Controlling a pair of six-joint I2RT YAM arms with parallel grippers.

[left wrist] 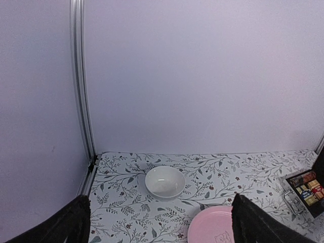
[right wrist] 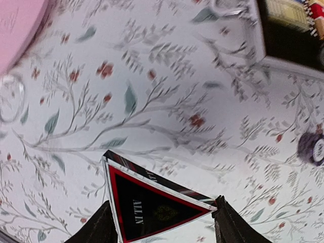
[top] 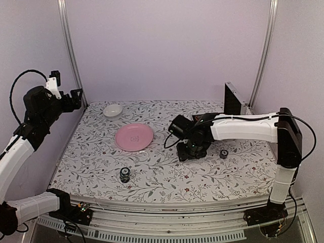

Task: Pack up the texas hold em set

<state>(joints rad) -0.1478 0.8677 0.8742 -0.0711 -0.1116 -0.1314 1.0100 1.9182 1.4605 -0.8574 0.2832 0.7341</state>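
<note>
At far left of the overhead view, the left gripper [left wrist: 161, 215] hangs raised off the table [top: 167, 177], jaws spread wide with nothing between them. The white bowl [top: 112, 110] and pink plate [top: 134, 136], upper left of centre, are no part of the set.

Below the plate, toward the bottom edge, the left stack [top: 124, 175] of chips stands alone on the floral cloth, well apart from both arms.

At centre, the right gripper [right wrist: 163, 202] holds the black triangular marker [right wrist: 147, 207] up off the table. Its wrist view shows a finger on either side of the marker, with one corner at the right finger. The jaws have clamped it.

Just right of that gripper sits the right stack [top: 223, 154], also loose on the cloth.

At upper right the case [top: 233, 98] lies open with its lid standing. The left wrist view shows chips and card decks already in its black lining.

The packing looks well along but unfinished. The marker and two chip stacks are outside the case and the lid is not yet closed. The marker is the item in hand.
</note>
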